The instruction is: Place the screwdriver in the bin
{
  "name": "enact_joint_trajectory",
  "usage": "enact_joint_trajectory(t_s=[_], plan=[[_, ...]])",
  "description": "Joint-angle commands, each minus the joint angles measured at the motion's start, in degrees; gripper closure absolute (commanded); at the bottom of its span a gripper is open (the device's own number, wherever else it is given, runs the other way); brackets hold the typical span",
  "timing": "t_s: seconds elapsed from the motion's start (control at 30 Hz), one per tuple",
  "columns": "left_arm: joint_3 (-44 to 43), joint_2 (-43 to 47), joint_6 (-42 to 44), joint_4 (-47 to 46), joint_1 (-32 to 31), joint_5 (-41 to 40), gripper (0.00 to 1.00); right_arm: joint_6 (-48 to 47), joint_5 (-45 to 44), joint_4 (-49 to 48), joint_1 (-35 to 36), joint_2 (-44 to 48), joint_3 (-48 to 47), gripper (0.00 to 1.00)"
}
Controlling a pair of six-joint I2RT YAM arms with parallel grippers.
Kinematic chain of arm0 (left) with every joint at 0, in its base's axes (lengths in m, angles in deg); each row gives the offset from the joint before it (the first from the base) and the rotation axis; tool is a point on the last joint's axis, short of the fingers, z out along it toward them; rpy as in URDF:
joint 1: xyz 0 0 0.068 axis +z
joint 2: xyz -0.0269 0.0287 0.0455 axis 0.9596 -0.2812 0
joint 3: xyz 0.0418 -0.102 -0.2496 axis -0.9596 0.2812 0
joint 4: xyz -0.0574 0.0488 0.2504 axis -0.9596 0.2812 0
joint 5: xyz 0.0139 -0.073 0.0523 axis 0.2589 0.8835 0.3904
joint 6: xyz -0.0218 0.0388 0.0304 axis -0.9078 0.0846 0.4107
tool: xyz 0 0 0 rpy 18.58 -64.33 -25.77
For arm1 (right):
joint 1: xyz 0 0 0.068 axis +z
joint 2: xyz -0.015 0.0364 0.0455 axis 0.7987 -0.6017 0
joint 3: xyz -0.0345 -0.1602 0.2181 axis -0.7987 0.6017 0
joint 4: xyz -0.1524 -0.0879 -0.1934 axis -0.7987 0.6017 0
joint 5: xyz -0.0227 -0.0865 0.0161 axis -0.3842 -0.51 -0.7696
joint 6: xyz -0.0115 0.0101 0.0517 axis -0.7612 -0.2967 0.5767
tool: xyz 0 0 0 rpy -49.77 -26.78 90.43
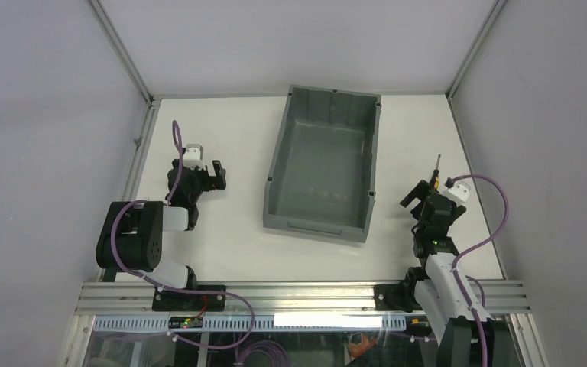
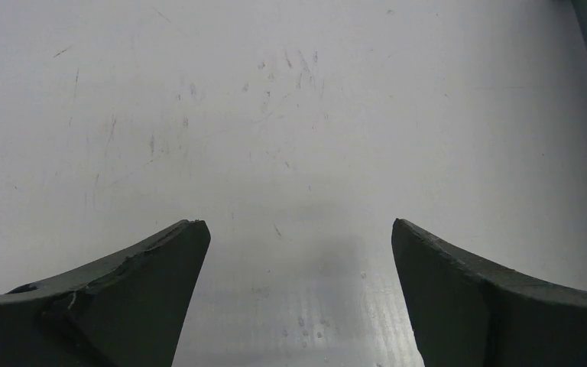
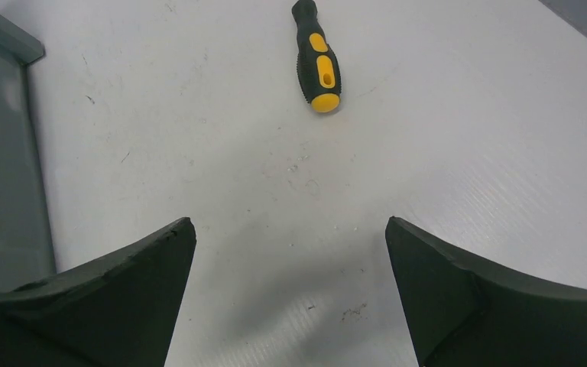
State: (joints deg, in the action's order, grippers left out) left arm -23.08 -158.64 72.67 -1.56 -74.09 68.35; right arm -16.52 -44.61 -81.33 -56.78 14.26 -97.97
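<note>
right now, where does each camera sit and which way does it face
top external: fixed above and behind the arm bases, looking down on the table, the empty bin and both arms, left gripper and right gripper.
left wrist: on the left arm, facing down at the table; its own open fingers show, bin wall at right.
right wrist: on the right arm, facing the screwdriver lying beyond its open fingers, bin wall at left.
shared: top and right wrist both show the screwdriver and bin.

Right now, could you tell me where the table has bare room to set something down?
Bare: between left claw and bin, and the strip in front of the bin. Crowded: right of it, screwdriver ahead of the right claw.
</note>
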Motion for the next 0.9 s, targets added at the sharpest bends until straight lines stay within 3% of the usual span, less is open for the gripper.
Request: enact_joint_trajectory(t_s=[0.0,0.1,0.23,0.5,0.87], plan=[[-0.1,1.2,-0.3,-1.9,-0.4,0.8,0.0,-0.3,-1.7,-0.5,0.0,-0.1,-3.5,0.0],[-0.1,1.2,-0.3,-1.9,-0.4,0.8,0.0,-1.0,-1.2,4.6,0.0,-0.1,-9.3,0.0],[-0.1,1.2,-0.3,-1.9,-0.4,0.8,0.0,-3.8,-1.6,18.8,-0.1,-3.8,-21.2,0.0],[-0.1,1.2,-0.3,-1.8,-0.4,0.9,0.0,-7.8,3.0,48.4,-2.1,-25.2,-48.2,0.01],[-0.1,1.3,-0.3,-1.9,-0.4,0.9,0.0,-15.7,13.9,47.0,-10.0,-47.0,-59.1,0.01]])
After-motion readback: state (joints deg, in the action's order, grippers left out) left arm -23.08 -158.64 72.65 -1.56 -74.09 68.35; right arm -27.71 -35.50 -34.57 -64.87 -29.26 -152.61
